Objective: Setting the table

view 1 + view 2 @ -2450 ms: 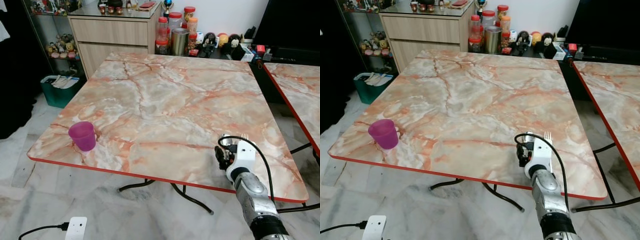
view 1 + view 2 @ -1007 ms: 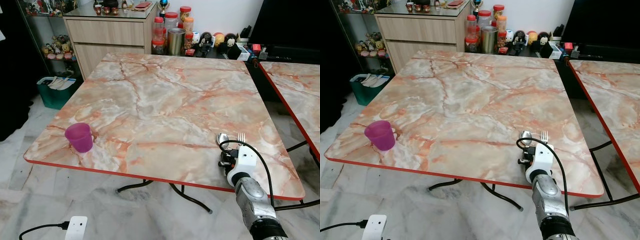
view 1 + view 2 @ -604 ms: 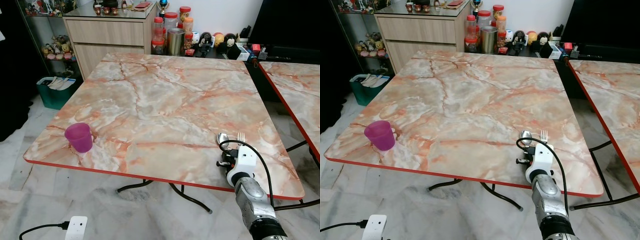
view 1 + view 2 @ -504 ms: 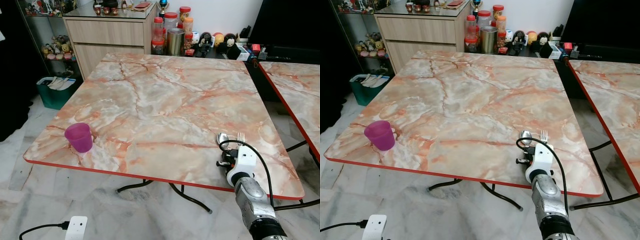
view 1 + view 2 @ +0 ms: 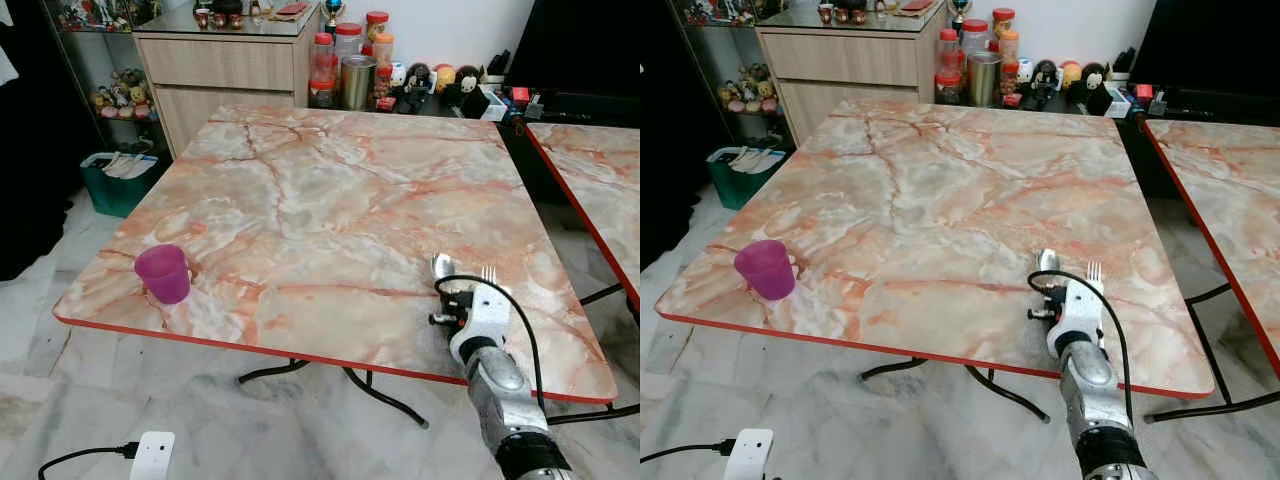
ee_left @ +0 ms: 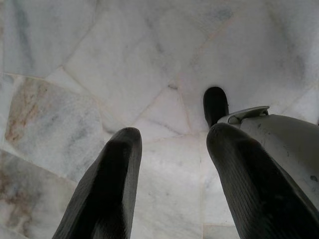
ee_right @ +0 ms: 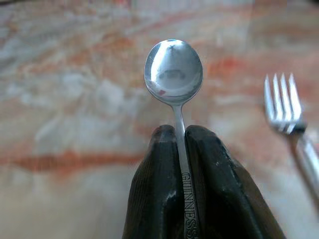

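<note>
Spoon (image 7: 173, 67) pinched in right tool (image 7: 180, 149), now low over table (image 5: 320, 200) near edge, fork (image 7: 283, 99) beside it; lift just begun. Left tool (image 6: 174, 164) spread, idle over floor (image 6: 99, 59).

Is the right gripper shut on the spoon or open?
Shut on it: in the right wrist view the right gripper has both fingers pressed against the spoon handle, bowl sticking out ahead.

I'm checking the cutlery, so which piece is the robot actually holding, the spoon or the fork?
The spoon. Its handle is pinched between the right tool's black fingers, bowl pointing forward. The fork lies loose beside it on the table.
</note>
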Motion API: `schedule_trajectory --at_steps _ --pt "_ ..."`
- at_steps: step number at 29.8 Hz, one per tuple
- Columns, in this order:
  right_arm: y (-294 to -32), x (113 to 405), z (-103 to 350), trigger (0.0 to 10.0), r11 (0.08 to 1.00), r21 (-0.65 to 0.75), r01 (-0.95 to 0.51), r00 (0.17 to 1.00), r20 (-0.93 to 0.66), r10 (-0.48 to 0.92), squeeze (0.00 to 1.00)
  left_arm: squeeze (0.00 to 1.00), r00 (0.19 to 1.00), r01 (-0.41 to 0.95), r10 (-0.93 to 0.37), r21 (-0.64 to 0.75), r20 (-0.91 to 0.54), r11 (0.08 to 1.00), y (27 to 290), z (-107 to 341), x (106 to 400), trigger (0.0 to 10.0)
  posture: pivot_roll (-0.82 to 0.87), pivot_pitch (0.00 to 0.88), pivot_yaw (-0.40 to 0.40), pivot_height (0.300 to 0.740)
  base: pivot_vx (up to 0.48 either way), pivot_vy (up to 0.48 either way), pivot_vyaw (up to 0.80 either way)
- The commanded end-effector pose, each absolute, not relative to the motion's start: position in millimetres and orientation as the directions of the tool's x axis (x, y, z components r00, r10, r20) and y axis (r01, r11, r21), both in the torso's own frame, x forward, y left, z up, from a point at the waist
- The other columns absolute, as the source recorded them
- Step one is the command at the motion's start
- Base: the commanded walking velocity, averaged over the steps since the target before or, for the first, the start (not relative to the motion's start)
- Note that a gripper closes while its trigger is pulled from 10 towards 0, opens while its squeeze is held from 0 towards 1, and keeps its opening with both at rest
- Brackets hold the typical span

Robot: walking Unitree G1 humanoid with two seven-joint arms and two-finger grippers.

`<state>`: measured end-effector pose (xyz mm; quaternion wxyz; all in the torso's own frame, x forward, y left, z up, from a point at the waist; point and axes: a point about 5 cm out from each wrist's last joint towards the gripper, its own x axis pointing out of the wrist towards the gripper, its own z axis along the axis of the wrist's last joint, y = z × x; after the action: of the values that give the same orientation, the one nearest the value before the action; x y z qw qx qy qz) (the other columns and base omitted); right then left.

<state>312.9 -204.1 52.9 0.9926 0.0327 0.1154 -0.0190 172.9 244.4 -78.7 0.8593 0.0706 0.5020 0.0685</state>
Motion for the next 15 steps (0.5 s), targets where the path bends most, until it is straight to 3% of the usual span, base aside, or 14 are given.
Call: schedule_trajectory --at_steps 1,6,15 --pt "-206 320 69 10.0 0.998 0.049 0.049 0.987 -0.158 -0.041 0.0 0.0 0.486 -0.03 0.197 0.209 -0.851 0.977 247 -78 174 10.0 0.08 0.0 -0.004 0.74 0.0 0.0 0.0" --pt "-206 324 90 10.0 0.999 0.029 0.039 0.997 -0.06 -0.037 0.0 0.0 0.493 -0.036 0.203 0.213 -0.846 0.976 248 -77 174 10.0 0.08 0.0 -0.012 0.74 0.0 0.0 0.0" --pt "-210 324 94 10.0 0.998 0.025 0.058 0.997 -0.048 -0.057 0.0 0.0 0.489 -0.023 0.191 0.206 -0.851 0.978 247 -77 175 10.0 0.08 0.0 -0.014 0.74 0.0 0.0 0.0"
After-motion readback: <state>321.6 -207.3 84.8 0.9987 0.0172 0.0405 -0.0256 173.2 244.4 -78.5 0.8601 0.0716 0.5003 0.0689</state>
